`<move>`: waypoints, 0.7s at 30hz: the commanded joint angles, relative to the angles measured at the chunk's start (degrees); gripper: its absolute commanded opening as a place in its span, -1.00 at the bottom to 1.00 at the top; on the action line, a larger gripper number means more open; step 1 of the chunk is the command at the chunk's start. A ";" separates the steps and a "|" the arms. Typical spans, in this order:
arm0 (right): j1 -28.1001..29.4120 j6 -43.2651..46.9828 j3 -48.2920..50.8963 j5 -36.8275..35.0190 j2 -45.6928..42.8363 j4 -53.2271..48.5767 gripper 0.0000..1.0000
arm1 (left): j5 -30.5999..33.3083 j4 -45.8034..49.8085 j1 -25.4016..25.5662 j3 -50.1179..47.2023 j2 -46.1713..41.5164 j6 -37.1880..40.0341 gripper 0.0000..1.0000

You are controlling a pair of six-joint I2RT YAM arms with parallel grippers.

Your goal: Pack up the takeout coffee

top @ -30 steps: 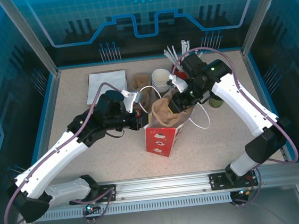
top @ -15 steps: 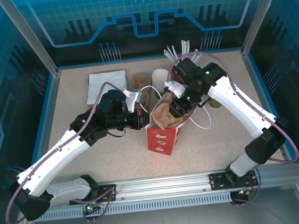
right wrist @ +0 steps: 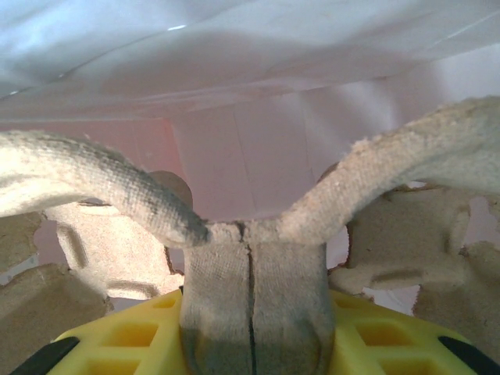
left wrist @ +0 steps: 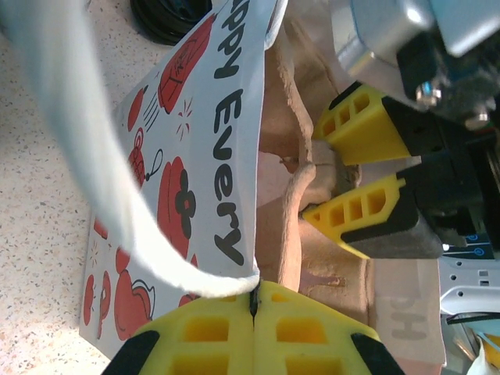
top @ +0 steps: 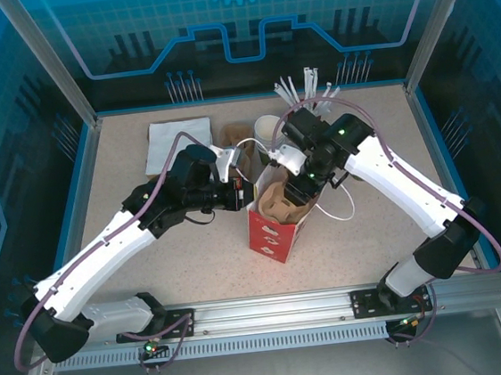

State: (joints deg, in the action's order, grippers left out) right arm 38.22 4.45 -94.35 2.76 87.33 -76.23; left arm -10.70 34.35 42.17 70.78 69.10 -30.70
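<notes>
Two-handed, pinching the rim of the paper bag (left wrist: 195, 195) in the closed left hand (left wrist: 254, 308) and clamping the centre ridge of the pulp carrier (right wrist: 250, 273), inside that bag, in the right hand (left wrist: 344, 168).

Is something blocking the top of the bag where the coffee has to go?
Yes. The right gripper holds the brown cup carrier in the mouth of the paper bag, its arm over the opening. The left gripper pinches the bag's edge, off to one side.

White bag (left wrist: 187, 156) printed red with black lettering; tan pulp carrier (right wrist: 250, 273).
</notes>
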 commanded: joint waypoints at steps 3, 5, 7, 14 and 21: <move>2.52 2.19 1.94 -2.80 -0.52 -0.92 -0.20 | 1.11 -1.11 0.26 1.64 0.42 -3.00 -1.00; 3.01 2.15 2.31 -3.26 0.04 -1.27 -0.20 | 0.98 -1.46 0.25 1.54 0.59 -3.27 -1.00; 3.50 2.11 2.74 -3.77 0.62 -1.62 -0.20 | 0.60 -1.78 0.25 1.52 0.86 -3.51 -1.00; 4.04 1.56 4.15 -5.33 1.26 -1.38 -0.21 | 1.38 -1.83 0.33 1.27 1.13 -4.81 -1.00; 4.13 0.87 5.85 -6.11 2.04 -1.48 -0.21 | 1.64 -1.65 0.35 1.37 1.14 -4.83 -1.00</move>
State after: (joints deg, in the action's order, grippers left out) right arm 41.60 5.58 -89.71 -2.31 88.44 -76.01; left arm -10.31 33.93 42.17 70.78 70.15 -34.63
